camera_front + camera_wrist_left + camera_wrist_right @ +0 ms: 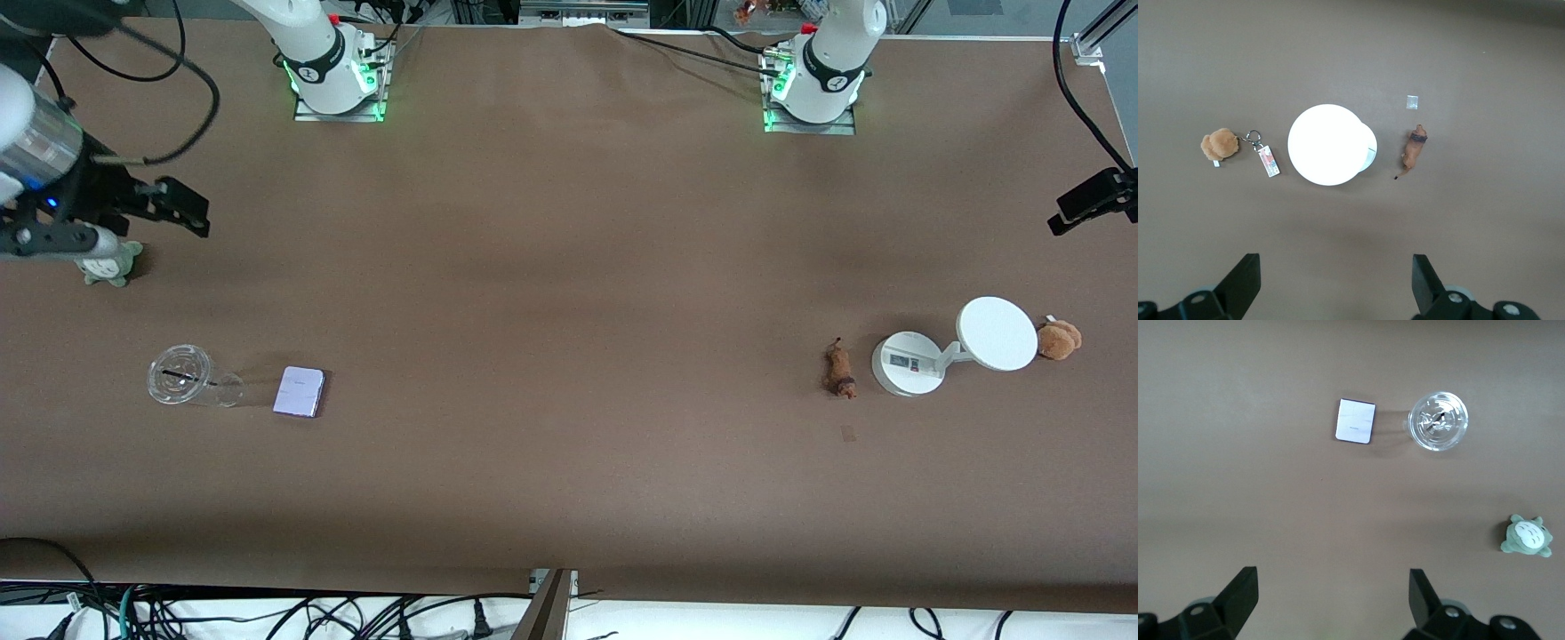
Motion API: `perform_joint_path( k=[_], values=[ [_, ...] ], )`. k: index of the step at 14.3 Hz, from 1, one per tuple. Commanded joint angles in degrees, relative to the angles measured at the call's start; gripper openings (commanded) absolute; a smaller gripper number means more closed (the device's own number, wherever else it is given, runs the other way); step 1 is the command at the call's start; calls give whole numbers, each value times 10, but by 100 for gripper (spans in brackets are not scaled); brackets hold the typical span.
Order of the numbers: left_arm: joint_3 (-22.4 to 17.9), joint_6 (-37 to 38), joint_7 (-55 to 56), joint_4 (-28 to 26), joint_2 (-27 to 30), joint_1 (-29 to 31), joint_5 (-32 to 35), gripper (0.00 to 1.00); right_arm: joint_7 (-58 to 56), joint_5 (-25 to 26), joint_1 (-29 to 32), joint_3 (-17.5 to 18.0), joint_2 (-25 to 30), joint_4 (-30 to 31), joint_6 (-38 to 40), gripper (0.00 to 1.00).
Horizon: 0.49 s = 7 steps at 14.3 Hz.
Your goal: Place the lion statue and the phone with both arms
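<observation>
The lion statue (839, 370) is a small orange-brown figurine lying on the brown table toward the left arm's end, beside a white stand; it also shows in the left wrist view (1414, 146). The phone (300, 391), a pale lavender slab, lies flat toward the right arm's end and shows in the right wrist view (1355, 421). My left gripper (1092, 203) is open and empty, high over the table's edge (1336, 280). My right gripper (178, 209) (1331, 597) is open and empty, high over the grey-green plush.
A clear plastic cup (182, 376) lies beside the phone. A grey-green plush (111, 264) sits under the right arm. A white round-based stand (907, 363) with a disc (997, 333) and a tan-brown plush (1058, 339) with a key tag (1269, 161) stand beside the lion.
</observation>
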State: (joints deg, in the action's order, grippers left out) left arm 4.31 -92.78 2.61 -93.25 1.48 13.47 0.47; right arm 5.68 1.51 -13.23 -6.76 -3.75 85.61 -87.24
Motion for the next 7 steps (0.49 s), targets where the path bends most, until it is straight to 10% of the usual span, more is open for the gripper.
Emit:
perform_joint_path(
  k=[1, 7],
  values=[
    [4, 12, 2, 21, -12, 2, 8, 100, -9, 9, 15, 14, 22, 26, 8, 100],
    [4, 13, 1, 21, -13, 2, 8, 100, -8, 12, 9, 14, -9, -1, 24, 100]
  ],
)
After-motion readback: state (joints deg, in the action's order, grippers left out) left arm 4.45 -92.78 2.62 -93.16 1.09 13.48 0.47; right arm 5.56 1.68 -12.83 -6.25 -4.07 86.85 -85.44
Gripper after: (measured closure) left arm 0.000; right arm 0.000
